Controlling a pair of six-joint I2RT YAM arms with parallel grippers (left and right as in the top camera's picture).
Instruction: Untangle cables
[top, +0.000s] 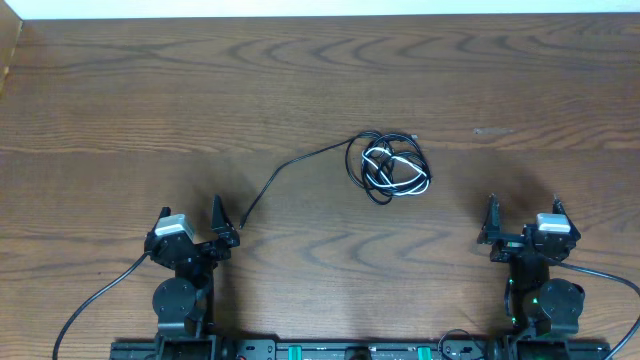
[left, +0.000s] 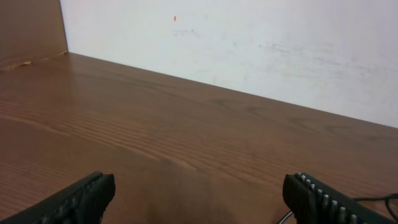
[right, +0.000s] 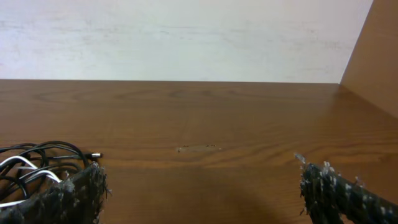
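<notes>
Spread wide and empty: left gripper (top: 192, 220), low-left of the cables (top: 392, 167), and right gripper (top: 525, 220), low-right of them. Black loops tangled with a white cord (top: 378, 156); one black tail (top: 290, 168) stretched out to the left gripper, perhaps touching its finger.

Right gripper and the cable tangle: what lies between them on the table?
Nothing: the overhead view shows only bare wooden table between the right gripper and the cable tangle.

Dark wood-grain table (top: 300, 80); plain white wall (left: 249, 43) behind; brown side panel (right: 373, 56).
</notes>
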